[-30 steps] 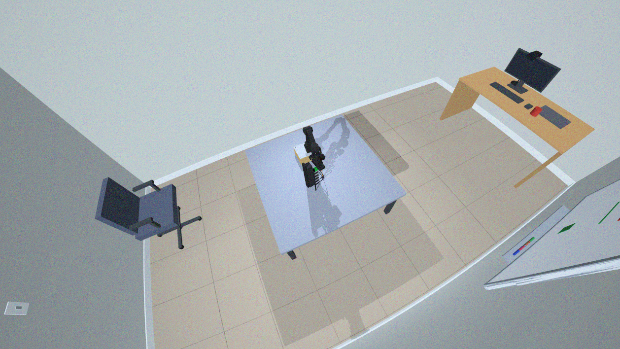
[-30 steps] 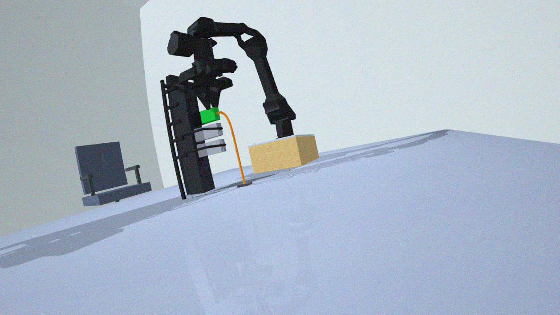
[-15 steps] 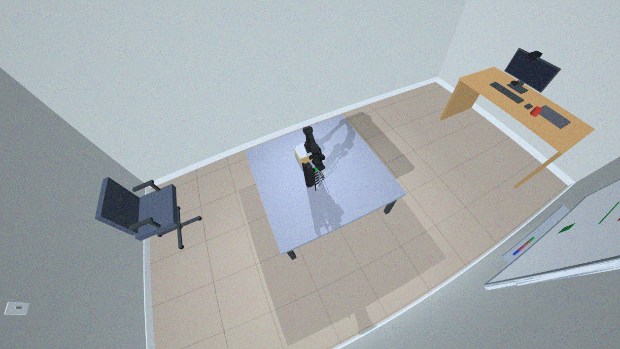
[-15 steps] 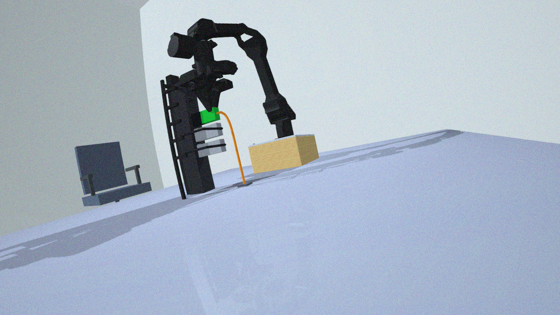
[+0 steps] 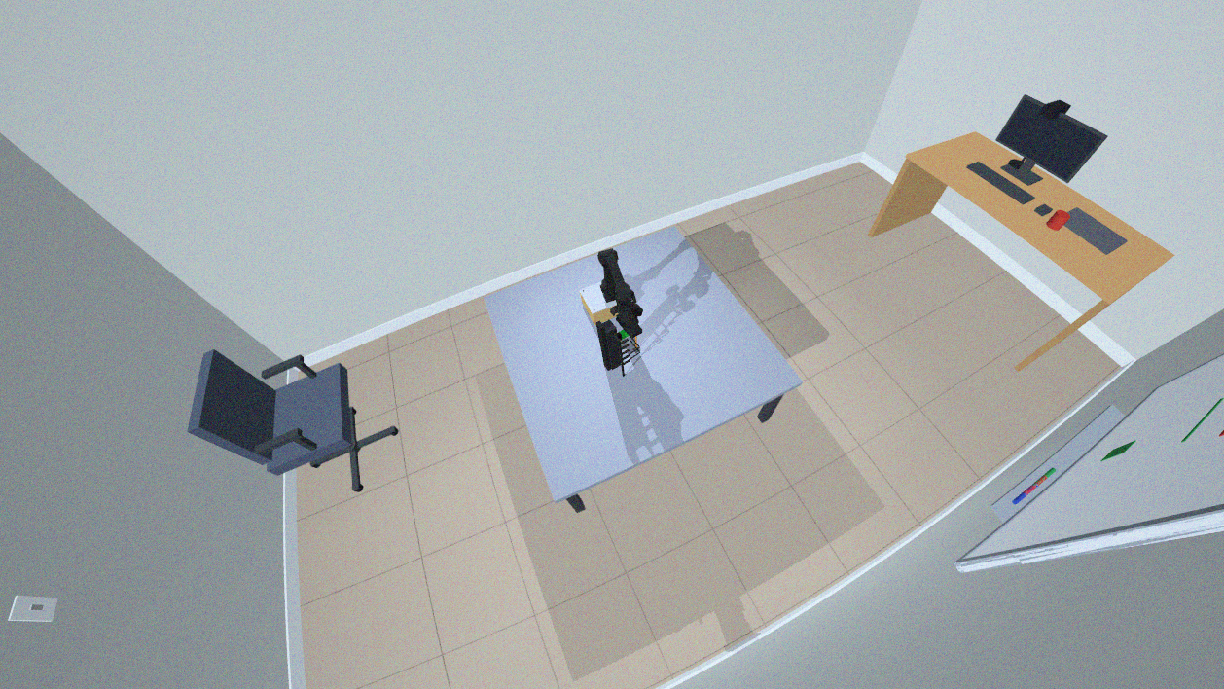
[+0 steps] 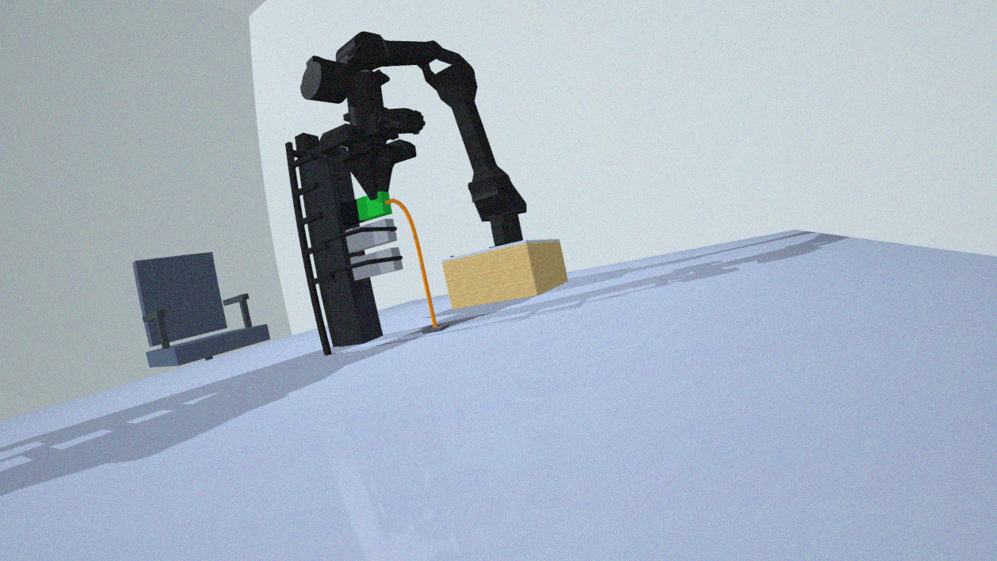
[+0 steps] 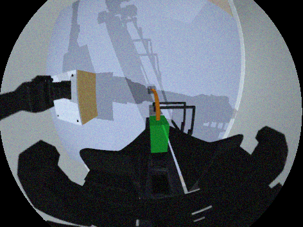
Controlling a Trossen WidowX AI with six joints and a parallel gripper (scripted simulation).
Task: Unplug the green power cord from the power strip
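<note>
End effector (image 6: 376,189) clamped on green plug (image 6: 372,207) from above. Plug at top socket of upright black power strip (image 6: 340,279) on tabletop (image 6: 628,391), above two grey plugs (image 6: 372,249). Orange cord (image 6: 418,265) arcs down to tabletop beside wooden base block (image 6: 503,273).

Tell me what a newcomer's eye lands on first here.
The bright green plug stands out, seated at the top of the upright black power strip with the gripper shut on it from above. An orange cord arcs from it down to the table, beside the arm's wooden base block.
</note>
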